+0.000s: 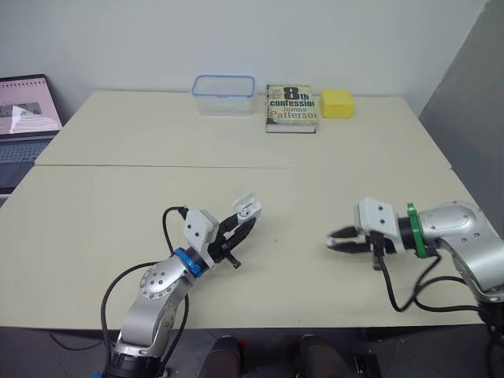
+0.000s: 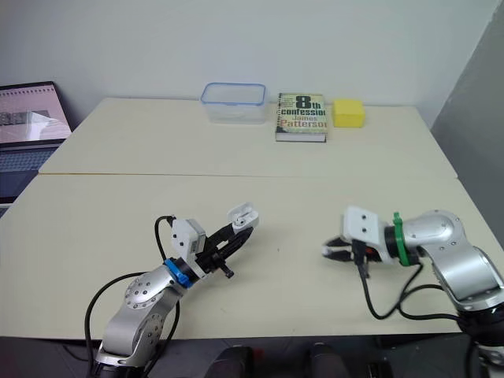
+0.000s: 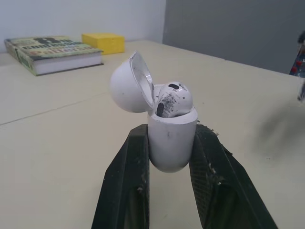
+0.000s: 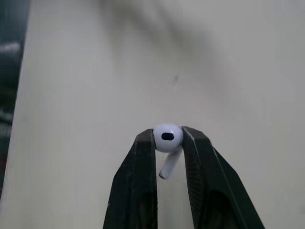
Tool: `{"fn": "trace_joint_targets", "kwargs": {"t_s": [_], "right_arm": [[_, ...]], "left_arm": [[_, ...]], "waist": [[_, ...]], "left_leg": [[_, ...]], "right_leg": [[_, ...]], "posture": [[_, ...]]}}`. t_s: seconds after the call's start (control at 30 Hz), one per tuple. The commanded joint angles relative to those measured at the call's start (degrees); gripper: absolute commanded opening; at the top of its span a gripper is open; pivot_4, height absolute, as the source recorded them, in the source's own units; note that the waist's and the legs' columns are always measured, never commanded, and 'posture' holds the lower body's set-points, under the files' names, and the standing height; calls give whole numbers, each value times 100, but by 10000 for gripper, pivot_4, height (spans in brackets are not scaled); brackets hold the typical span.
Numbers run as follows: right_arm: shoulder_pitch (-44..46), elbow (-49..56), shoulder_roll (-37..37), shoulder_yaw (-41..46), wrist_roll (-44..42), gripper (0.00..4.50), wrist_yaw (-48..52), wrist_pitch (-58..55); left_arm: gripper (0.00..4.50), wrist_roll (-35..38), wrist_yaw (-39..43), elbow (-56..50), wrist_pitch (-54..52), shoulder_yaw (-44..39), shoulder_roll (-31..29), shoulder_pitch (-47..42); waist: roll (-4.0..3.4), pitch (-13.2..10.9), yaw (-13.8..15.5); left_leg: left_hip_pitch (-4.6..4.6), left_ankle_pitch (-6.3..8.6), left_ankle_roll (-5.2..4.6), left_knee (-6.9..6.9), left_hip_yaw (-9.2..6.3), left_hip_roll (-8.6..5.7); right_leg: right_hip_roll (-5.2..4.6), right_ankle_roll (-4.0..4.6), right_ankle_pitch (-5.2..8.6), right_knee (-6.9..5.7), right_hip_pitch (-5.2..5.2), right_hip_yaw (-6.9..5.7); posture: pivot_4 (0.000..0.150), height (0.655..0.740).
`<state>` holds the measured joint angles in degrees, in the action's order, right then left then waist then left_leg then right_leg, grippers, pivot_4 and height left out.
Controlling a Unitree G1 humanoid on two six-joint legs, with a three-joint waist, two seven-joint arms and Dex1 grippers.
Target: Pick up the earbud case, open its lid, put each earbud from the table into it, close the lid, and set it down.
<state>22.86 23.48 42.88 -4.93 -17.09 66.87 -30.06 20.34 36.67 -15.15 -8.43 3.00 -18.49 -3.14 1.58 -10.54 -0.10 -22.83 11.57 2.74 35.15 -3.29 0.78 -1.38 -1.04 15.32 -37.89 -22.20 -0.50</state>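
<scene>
Now the left end effector (image 1: pixel 239 227) is closed on the case (image 3: pixel 171 143). Its two fingers press the lower body from either side and hold it up off the tabletop (image 1: pixel 315 181), near the middle. The lid (image 3: pixel 127 88) is swung back open, and one earbud (image 3: pixel 174 98) sits in the case, its head showing above the rim. The right end effector (image 1: pixel 334 240) is well apart to the right, pointing toward the left one. Its fingers are pinched on the second earbud (image 4: pixel 167 137), with the round head gripped between the tips and the stem slanting back between the fingers. At the far side of the tabletop stand a clear box (image 1: pixel 224 94), a book (image 1: pixel 291 108) just beside it, and a yellow block (image 1: pixel 336 103) beside the book. A laptop (image 1: pixel 24 126) sits off to the left.
</scene>
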Motion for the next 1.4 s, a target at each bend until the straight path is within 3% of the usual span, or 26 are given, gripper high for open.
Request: {"fn": "trace_joint_targets", "kwargs": {"t_s": [0.03, 0.23, 0.4, 0.63, 1.4], "right_arm": [[245, 237, -864, 155, -449, 4046, -742, 130], [297, -19, -2271, -249, -144, 4046, -1935, 563], [143, -308, -2750, -529, 224, 4046, -2447, 1096], [61, -762, -2829, -671, 587, 4046, -2690, 1776], [-212, -1154, -2691, -1044, 1005, 4046, -2715, 2294]], "left_arm": [[7654, 202, 132, -145, -63, 48, 39, -158], [7653, 296, 201, -223, -240, 110, 55, -288], [7653, 344, 199, -273, -324, 104, 45, -330], [7653, 372, 236, -315, -367, 68, 9, -330], [7653, 445, 315, -356, -407, 80, -24, -384]], "waist": [[-1, 0, -3], [-2, -1, -4], [-3, 0, -6], [-3, 0, -6], [-4, 0, -5]], "left_leg": [[-1, 0, 0, 0, 1, 0], [-2, 0, 0, -1, -2, 0], [0, 0, 0, -1, -2, 0], [1, 0, 0, -1, -1, 1], [0, 0, 0, -2, 0, 2]], "right_leg": [[0, 0, 0, -1, -2, 1], [0, 1, 0, -6, -4, 1], [0, 1, -1, -9, -5, 2], [1, 2, 0, -9, -6, 2], [1, 3, 0, -9, -7, 4]], "posture": [[1500, 7400], [1500, 7400], [1500, 7400], [1500, 7400], [1500, 7400]]}}
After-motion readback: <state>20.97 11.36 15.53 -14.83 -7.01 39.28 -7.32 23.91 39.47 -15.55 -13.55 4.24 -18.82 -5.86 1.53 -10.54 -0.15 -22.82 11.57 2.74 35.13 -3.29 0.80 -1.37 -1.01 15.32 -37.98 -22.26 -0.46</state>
